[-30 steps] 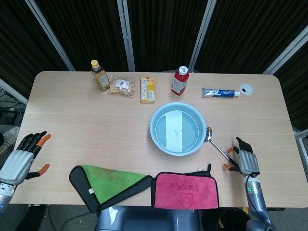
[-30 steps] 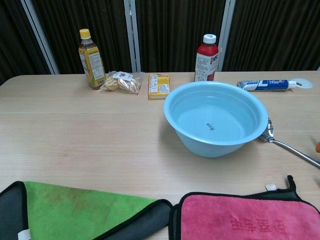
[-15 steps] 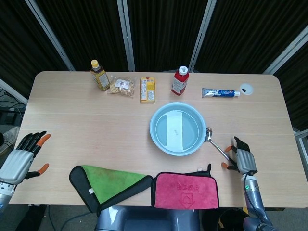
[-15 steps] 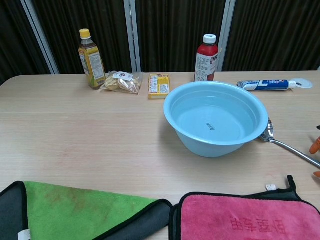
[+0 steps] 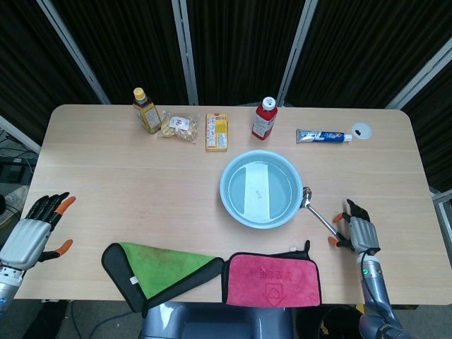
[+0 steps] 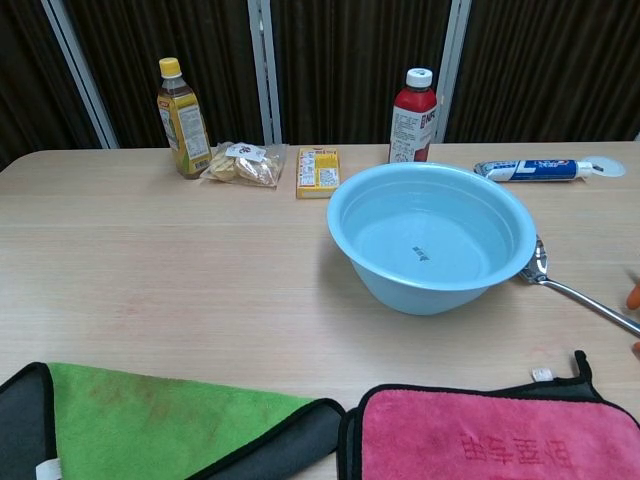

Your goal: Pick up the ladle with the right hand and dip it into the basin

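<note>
- We work at a pale wooden table (image 5: 127, 176) backed by dark curtains with metal uprights.
- The ladle (image 5: 316, 210) lies flat on the table, its bowl touching the right side of the light-blue basin (image 5: 260, 188) and its handle running out toward our right hand (image 5: 357, 231).
- That hand sits at the handle's end with fingers apart; we judge it is not yet holding the ladle, though we cannot tell whether a fingertip touches it.
- Our left hand (image 5: 34, 231) hovers over the table's far left edge, fingers spread, holding nothing.
- So nothing of the task is done: grasp, lift and dip all remain. The basin holds clear water.
- Writing: the basin's floor carries a small dark mark, too small to read. The red cloth (image 6: 505, 435) has an embossed logo with characters we cannot make out. Labels on the amber bottle (image 6: 180, 117), red bottle (image 6: 412, 118), yellow box (image 6: 318, 170) and toothpaste tube (image 6: 530, 170) are unreadable.
</note>
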Robot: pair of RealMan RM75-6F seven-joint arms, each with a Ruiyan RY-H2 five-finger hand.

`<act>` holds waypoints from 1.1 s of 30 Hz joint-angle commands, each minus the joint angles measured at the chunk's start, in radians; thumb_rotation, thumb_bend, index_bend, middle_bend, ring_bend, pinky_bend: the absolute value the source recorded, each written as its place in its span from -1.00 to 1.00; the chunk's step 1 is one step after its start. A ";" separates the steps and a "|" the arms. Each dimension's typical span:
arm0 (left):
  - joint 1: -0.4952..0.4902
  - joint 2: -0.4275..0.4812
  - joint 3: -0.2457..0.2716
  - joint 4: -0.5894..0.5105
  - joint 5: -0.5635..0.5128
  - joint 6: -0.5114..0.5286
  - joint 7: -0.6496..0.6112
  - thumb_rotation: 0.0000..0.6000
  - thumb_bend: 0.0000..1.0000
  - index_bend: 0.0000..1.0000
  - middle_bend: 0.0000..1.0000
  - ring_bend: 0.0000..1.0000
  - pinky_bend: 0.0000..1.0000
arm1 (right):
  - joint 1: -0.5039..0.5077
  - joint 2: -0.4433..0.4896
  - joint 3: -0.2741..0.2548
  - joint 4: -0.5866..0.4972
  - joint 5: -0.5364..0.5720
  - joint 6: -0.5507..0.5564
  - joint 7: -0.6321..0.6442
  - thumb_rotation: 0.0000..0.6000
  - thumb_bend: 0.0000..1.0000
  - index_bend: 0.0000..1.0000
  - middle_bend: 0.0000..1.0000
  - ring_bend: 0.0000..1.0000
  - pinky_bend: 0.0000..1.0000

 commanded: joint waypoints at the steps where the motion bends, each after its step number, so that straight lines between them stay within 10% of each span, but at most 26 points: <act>1: -0.001 0.001 0.000 0.001 -0.001 -0.001 -0.003 1.00 -0.38 -0.90 -1.00 -1.00 -1.00 | 0.001 -0.008 -0.001 0.012 -0.002 -0.004 -0.002 1.00 -0.71 -0.14 -1.00 -1.00 -1.00; 33: 0.011 0.017 0.006 0.009 0.032 0.046 -0.041 1.00 -0.16 -0.92 -1.00 -1.00 -1.00 | -0.006 -0.047 -0.012 0.059 0.000 -0.005 -0.202 1.00 -0.31 0.23 -1.00 -1.00 -1.00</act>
